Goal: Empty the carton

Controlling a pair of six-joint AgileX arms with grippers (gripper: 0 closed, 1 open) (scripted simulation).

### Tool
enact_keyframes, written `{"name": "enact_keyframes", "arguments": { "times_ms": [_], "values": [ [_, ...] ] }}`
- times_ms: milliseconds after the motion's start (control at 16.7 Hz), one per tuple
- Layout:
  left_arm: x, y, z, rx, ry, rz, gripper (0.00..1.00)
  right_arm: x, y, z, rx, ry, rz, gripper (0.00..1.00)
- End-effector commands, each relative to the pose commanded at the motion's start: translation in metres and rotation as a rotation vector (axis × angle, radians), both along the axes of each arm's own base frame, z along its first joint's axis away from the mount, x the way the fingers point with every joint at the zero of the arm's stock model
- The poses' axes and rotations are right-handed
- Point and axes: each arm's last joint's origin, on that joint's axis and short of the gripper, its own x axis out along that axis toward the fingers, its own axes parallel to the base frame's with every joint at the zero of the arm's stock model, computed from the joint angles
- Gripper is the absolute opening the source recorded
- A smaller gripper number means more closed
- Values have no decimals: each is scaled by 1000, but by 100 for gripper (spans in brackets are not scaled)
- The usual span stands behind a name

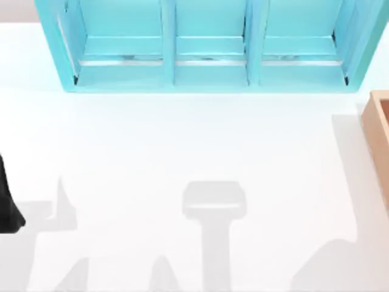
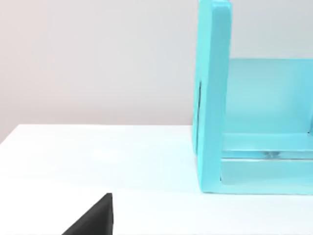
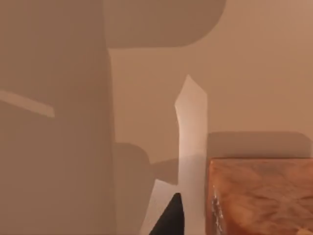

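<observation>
Dark left hand sits at worktop left edge, fingers unreadable. Right hand looks into carton, far right; grip unclear. Wooden block inside. Emptying appears barely begun. Turquoise shelf behind.

Matte black left arm

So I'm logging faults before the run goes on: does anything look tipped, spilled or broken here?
Nothing stands out. The turquoise shelf stands square at the table's far edge, and the carton sits flat at the right edge. No spill or damage is visible.
</observation>
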Motion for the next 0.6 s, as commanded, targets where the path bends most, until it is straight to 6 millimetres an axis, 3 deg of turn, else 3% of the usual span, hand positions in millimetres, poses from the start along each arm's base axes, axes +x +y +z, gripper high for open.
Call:
{"name": "enact_keyframes", "arguments": {
  "times_ms": [300,600],
  "values": [
    [0,0,0,0,0,0,100,0,0,0,0,0,0,2],
    [0,0,0,0,0,0,100,0,0,0,0,0,0,0]
  ]
}}
